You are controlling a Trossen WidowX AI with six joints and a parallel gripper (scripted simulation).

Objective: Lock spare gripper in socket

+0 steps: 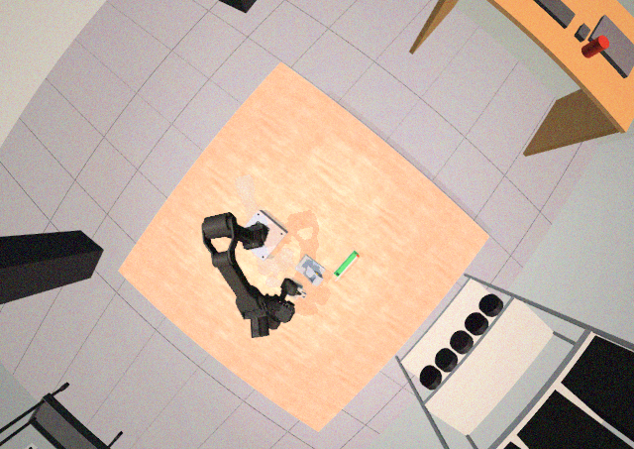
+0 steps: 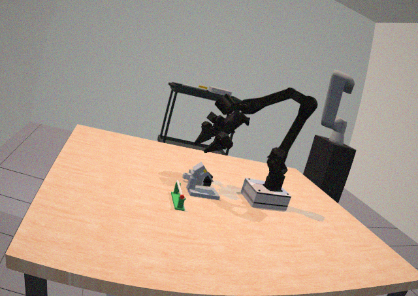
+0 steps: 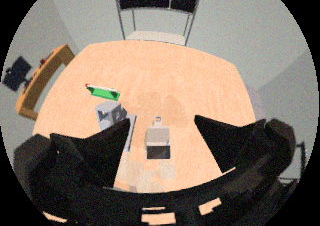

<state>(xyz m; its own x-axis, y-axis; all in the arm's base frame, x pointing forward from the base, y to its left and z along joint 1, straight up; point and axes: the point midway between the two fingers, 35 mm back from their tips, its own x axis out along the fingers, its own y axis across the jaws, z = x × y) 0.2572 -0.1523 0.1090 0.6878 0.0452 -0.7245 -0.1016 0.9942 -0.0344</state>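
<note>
The grey mount [image 1: 311, 270] [image 2: 200, 178] [image 3: 110, 116] stands near the middle of the table, and its socket shows as a dark opening. A long green piece with a red end [image 1: 346, 264] [image 2: 177, 198] [image 3: 102, 92] lies on the table just beside the mount. It looks like the pin, not the spare gripper. My gripper [image 1: 297, 291] [image 2: 201, 146] [image 3: 163, 120] is open and empty. It hangs high above the table, off to one side of the mount, and touches nothing.
The arm's grey base block [image 1: 276, 235] [image 2: 263, 197] [image 3: 158, 140] stands on the wooden table [image 2: 101, 218] close to the mount. A black shelf rack [image 2: 172, 110] stands behind the table. A white arm on a dark pedestal [image 2: 334, 107] stands at the right.
</note>
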